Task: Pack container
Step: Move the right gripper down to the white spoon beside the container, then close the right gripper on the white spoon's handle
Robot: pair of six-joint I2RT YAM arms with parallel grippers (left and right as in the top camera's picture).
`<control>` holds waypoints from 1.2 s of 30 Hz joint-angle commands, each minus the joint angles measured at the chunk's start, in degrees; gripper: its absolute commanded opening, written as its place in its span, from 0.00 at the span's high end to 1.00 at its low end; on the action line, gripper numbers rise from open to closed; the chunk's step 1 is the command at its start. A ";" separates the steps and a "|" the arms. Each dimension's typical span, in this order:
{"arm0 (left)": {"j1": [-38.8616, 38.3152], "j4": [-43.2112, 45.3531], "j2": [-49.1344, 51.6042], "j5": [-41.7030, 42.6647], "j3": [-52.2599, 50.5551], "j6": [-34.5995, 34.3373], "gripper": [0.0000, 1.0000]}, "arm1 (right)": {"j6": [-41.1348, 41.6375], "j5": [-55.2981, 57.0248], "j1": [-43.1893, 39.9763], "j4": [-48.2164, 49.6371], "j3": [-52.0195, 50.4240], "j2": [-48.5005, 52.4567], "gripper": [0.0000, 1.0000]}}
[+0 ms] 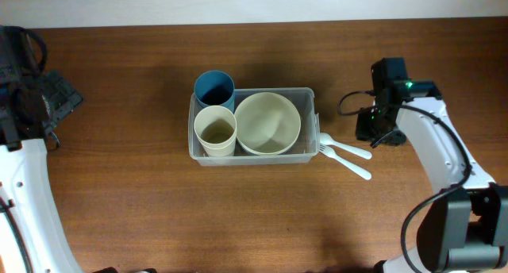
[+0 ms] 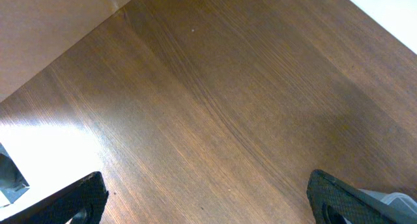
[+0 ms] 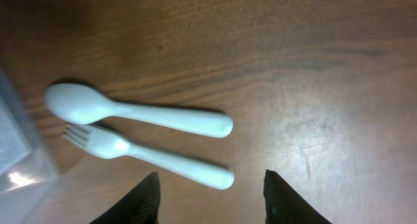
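The clear container (image 1: 310, 94) sits mid-table. It holds a cream bowl (image 1: 267, 123), a cream cup (image 1: 215, 131) and a blue cup (image 1: 213, 89). Just right of it a pale spoon (image 1: 343, 147) and a pale fork (image 1: 348, 163) lie on the table; both show in the right wrist view, spoon (image 3: 137, 112) above fork (image 3: 153, 157). My right gripper (image 3: 212, 195) is open and empty, hovering over the handle ends; it shows in the overhead view (image 1: 371, 128). My left gripper (image 2: 208, 204) is open and empty over bare wood at the far left (image 1: 59, 98).
The container's corner (image 3: 16, 146) shows at the left edge of the right wrist view. The table's far edge meets a white wall (image 1: 254, 3). A pale surface (image 2: 39, 22) borders the table in the left wrist view.
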 commanded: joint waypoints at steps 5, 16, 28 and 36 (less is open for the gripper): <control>0.24 -0.07 0.20 0.04 -0.13 -0.72 0.00 | -3.13 3.80 -0.46 8.48 -7.54 -0.46 0.41; 0.24 -0.07 0.20 0.04 -0.13 -0.72 0.00 | -20.72 6.05 -0.39 22.88 -16.98 -0.46 0.01; 0.24 -0.07 0.20 0.04 -0.13 -0.72 0.00 | -27.39 2.16 -0.42 25.33 -19.78 -0.31 0.01; 0.24 -0.07 0.20 0.04 -0.13 -0.72 0.00 | -27.32 1.73 -0.42 28.30 -20.20 5.16 0.01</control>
